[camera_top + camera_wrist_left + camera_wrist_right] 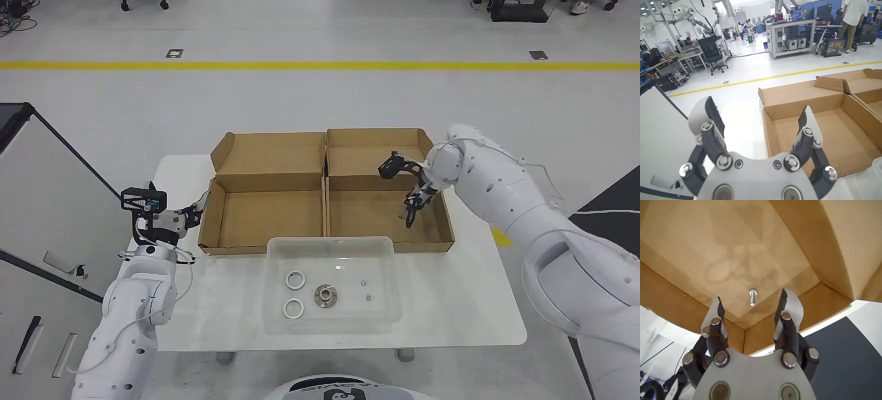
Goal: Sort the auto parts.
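1. 2 open cardboard boxes (265, 215) sit side by side on the white counter (470, 300).
2. Clear tray (330, 243) before them holds 2 white rings (297, 279) and a metal hub (324, 295).
3. Right pincer (410, 216) hangs over the right box (365, 215).

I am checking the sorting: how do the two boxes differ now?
The right box holds a bolt; the left box shows none. The right gripper is open over the right box; the left gripper is open beside the left box. Both are open brown cardboard.
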Controlling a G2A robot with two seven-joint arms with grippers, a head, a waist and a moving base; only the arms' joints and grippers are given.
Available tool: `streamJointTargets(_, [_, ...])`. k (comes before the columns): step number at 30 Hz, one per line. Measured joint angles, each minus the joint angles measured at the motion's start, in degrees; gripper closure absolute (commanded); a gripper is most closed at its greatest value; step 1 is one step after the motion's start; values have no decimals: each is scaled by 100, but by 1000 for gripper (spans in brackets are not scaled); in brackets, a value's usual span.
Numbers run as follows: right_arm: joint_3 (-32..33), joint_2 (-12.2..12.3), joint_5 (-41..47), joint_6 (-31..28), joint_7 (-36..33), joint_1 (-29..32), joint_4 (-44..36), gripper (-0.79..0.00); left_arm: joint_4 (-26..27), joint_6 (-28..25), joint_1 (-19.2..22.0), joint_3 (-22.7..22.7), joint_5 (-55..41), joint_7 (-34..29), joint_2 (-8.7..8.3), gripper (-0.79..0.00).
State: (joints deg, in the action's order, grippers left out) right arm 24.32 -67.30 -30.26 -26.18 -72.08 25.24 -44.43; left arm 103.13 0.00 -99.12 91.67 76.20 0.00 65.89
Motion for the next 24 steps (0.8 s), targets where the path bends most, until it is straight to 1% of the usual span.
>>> streamJointTargets(3, [155,82,27,-100,-18,-73,-258,-785,0,0,0,0,0,0,0,-785])
streamJointTargets(7, [466,272,229,-326,-208,-100,-820,-785,0,0,0,0,0,0,0,-785])
streamJointTargets(9, [598,379,356,-312,-305,-50,-1145,-785,0,0,0,0,0,0,0,-785])
streamJointTargets(12, [761,602,476,-173,-432,54,-1836,-785,0,0,0,0,0,0,0,-785])
streamJointTargets(21, [1177,1408,990,263,-866,424,-4200,-785,0,0,0,0,0,0,0,-785])
streamJointTargets(24, [1138,1607,1069,265,-869,495,-4806,-785,0,0,0,0,0,0,0,-785])
